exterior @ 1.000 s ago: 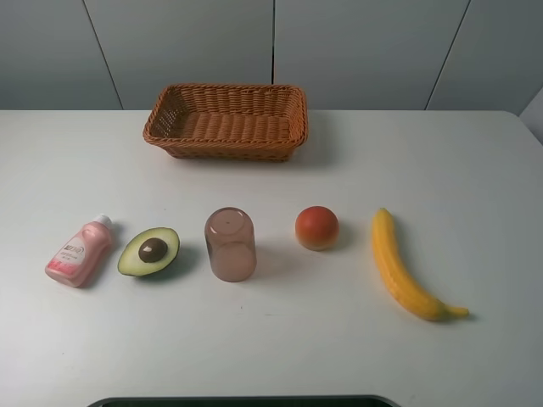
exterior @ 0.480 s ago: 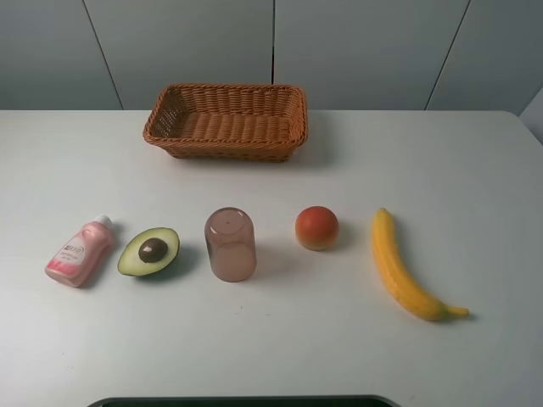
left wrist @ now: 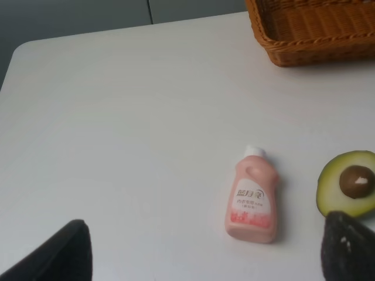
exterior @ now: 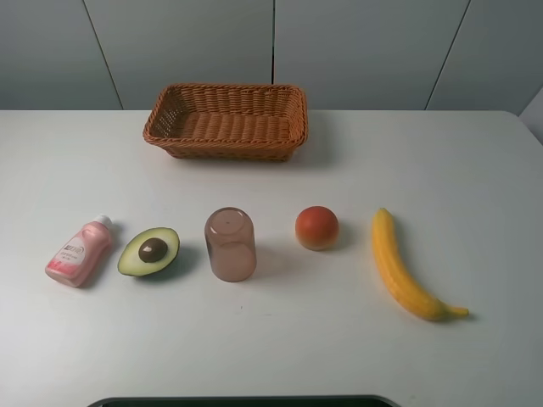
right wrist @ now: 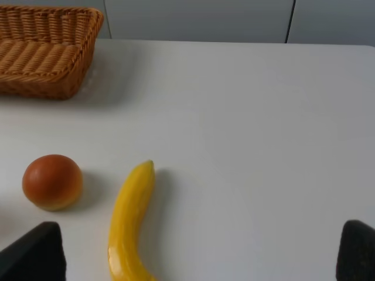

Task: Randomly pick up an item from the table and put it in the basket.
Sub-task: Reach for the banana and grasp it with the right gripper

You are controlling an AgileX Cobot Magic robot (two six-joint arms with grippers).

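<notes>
The yellow banana (exterior: 402,270) lies on the white table (exterior: 475,170) at the right, stem tip toward the front. It also shows in the right wrist view (right wrist: 130,222), ahead of my right gripper (right wrist: 193,257), whose dark fingertips (right wrist: 32,253) stand wide apart and empty. The brown wicker basket (exterior: 227,119) stands empty at the back centre-left. My left gripper (left wrist: 202,257) is open and empty, with its fingertips (left wrist: 58,252) above the table near the front left. Neither gripper shows in the exterior high view.
A pink bottle (exterior: 78,252), a halved avocado (exterior: 150,251), an upturned pink cup (exterior: 230,244) and an orange-red fruit (exterior: 316,227) lie in a row left of the banana. A dark edge (exterior: 246,401) runs along the table's front.
</notes>
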